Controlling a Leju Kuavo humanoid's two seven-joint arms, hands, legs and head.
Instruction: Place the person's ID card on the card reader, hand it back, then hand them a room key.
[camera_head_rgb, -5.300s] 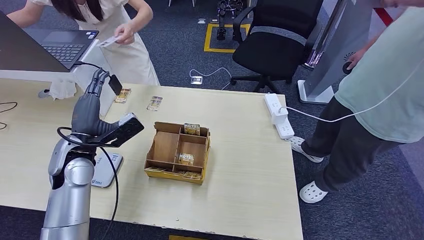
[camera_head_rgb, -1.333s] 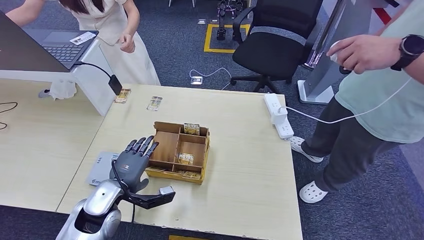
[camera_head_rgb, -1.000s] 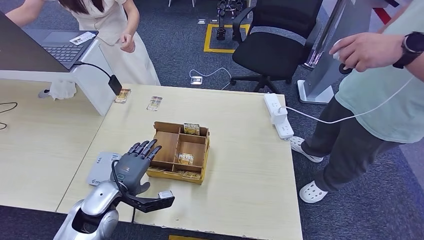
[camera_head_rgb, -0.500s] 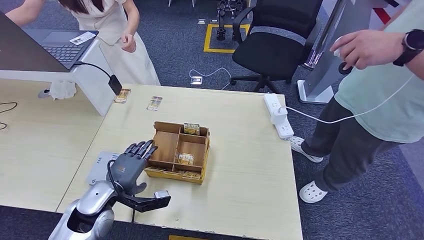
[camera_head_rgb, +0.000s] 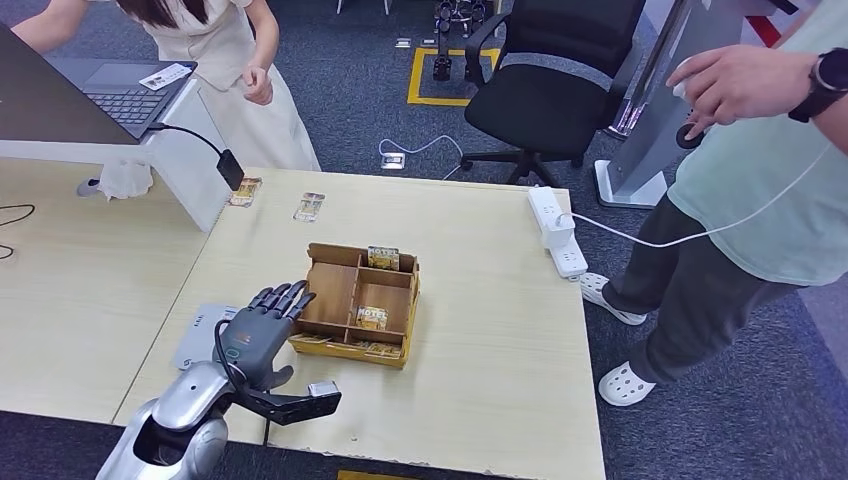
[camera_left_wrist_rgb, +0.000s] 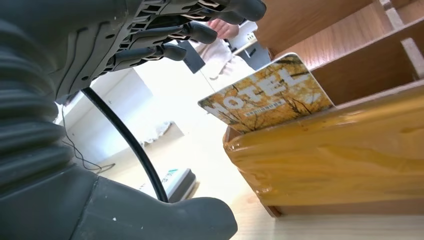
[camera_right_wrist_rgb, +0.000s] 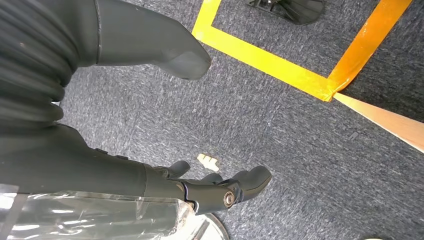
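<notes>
Honestly, the left robot hand (camera_head_rgb: 262, 328) hovers empty, fingers spread, at the wooden tray's (camera_head_rgb: 304, 328) edge on the counter (camera_head_rgb: 480, 300). Risk: fingers shove the tray or snag several room key cards (camera_head_rgb: 372, 318). Right robot hand (camera_right_wrist_rgb: 210, 187) hangs loose, empty.

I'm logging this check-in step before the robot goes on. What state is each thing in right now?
left hand: open, holding nothing, fingers spread beside the wooden box.
right hand: open, holding nothing, over grey carpet.
wooden box: upright on the table, hotel cards inside.
hotel key card: leaning tilted in a compartment, untouched.
card reader: flat on the table, part hidden by the left hand.
laptop: open, a card lying on it.
</notes>
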